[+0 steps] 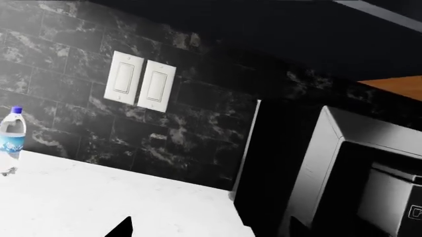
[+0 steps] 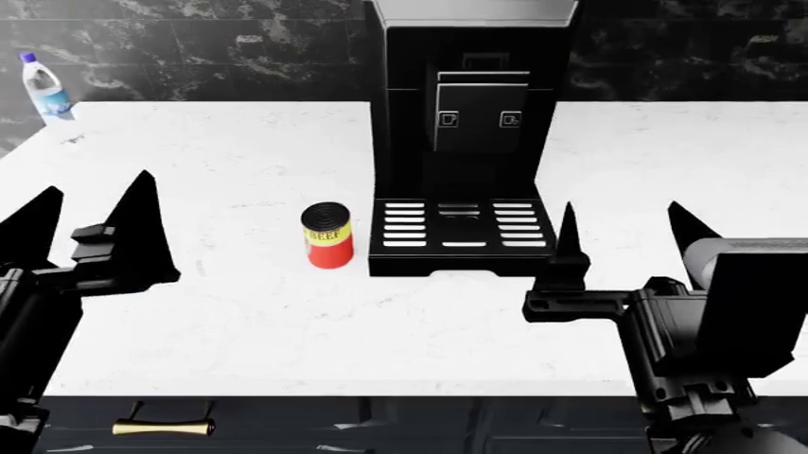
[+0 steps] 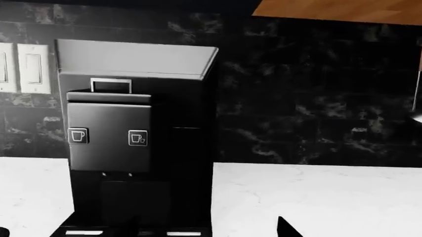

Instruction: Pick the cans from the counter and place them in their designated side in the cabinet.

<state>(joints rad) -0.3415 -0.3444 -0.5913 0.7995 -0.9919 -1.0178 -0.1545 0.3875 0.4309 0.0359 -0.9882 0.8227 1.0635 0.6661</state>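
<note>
Yellow-over-red tin marked BEEF (image 2: 328, 236) standing upright on the white marble-look counter (image 2: 227, 322), just beside the drip tray of the black coffee machine (image 2: 467, 123). Only one of the cans in view; no red one and no cabinet interior to be seen, just a brass handle (image 2: 162, 428) on the dark front below the counter edge.

Left gripper (image 2: 86, 232) spread wide, nothing between the fingers, hovering over the counter. Tin lying ahead of it and off toward the robot's right, apart from both fingertips. Right gripper (image 2: 625, 241) likewise wide and empty, in front of the machine's drip tray, with the tin off to its left beyond the tray corner.

Judged as the opening step: reaching for the first can, nothing grasped yet. Left claw looks the nearer and less obstructed choice, since the machine crowds the tin's far side.

Next move calls for swinging the left claw across and forward until the tin sits between the fingers, keeping the inner finger clear of the tray edge, then lowering to mid-height of the tin and closing. Risk of nudging the tin over or pinning it against the tray.

Clear bottle with blue label (image 2: 44, 87) far ahead of the left claw by the dark tiled wall, also visible in the left wrist view (image 1: 12, 132); not part of the job.
</note>
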